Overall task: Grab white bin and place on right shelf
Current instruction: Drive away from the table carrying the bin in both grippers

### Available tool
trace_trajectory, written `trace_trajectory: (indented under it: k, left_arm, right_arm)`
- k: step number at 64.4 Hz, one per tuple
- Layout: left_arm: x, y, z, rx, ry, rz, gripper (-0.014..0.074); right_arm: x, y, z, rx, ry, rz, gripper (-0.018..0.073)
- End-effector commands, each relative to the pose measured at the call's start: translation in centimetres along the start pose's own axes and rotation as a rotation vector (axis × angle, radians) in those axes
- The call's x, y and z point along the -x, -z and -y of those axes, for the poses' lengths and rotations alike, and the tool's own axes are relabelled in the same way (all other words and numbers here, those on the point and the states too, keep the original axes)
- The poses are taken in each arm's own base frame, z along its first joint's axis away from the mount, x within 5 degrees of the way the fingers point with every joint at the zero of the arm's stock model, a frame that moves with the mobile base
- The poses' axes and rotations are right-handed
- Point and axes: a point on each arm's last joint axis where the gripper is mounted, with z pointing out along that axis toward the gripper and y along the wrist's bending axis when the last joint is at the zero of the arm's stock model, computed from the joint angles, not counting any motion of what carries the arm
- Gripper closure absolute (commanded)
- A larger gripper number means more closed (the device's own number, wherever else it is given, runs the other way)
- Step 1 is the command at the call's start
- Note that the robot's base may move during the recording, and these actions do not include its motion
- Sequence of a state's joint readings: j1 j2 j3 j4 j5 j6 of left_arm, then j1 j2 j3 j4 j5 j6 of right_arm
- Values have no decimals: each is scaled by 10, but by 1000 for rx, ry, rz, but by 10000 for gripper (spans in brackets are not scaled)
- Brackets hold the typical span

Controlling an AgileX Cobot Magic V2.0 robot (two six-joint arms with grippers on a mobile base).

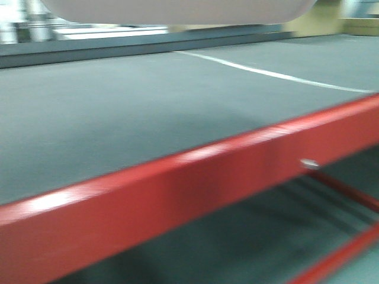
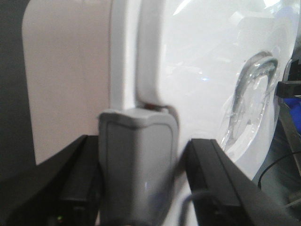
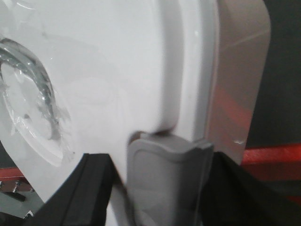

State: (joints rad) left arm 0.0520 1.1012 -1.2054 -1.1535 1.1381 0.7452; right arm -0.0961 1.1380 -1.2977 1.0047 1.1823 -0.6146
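Observation:
The white bin [image 1: 177, 9] hangs at the top of the front view, where only its pale underside shows. In the left wrist view, its glossy white lid [image 2: 197, 70] and pinkish wall [image 2: 66, 80] fill the frame. My left gripper [image 2: 140, 148] is shut on the bin's grey latch [image 2: 136, 165], with black fingers [image 2: 75, 183] on either side. In the right wrist view, my right gripper [image 3: 162, 162] is shut on the grey latch [image 3: 167, 183] at the other end of the white bin [image 3: 117, 70]. The right shelf is out of view.
Below the bin lies a dark grey mat [image 1: 118, 118] crossed by a white line, with a red front beam [image 1: 177, 189]. Red bars [image 1: 349, 195] run on a lower level. A blue object [image 2: 294, 106] sits at the left wrist view's right edge.

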Motion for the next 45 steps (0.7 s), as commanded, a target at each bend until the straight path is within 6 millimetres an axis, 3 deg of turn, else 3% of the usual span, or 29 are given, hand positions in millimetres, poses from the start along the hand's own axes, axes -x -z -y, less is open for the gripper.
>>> trace_trajectory:
  k: [1, 45]
  left_arm:
    - [11, 9, 38, -233, 10, 82, 356]
    - [11, 9, 38, -233, 10, 82, 356]
  right_arm:
    - [7, 8, -31, 205, 1, 47, 167]
    - [7, 8, -31, 205, 1, 47, 167]
